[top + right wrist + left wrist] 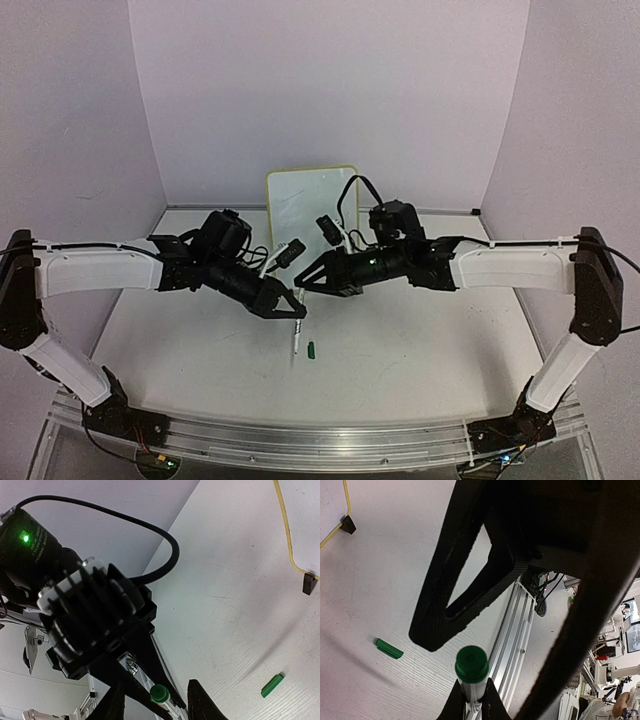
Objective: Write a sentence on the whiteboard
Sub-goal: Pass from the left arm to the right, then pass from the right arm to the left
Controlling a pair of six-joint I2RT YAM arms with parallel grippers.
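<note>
I see the whiteboard [312,200] standing upright at the back of the table [420,370], behind both arms (any writing is too faint to read). My left gripper [298,312] is clamped on the white pen [297,338]. My right gripper [300,284] is spread apart just beside it, and the green cap [312,349] lies loose nearby.

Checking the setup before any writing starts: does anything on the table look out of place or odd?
Only the green cap stands out. It lies loose on the table, just beside the white pen clamped in the left gripper. A cap off the pen fits getting ready to write. Nothing looks spilled or damaged.
</note>
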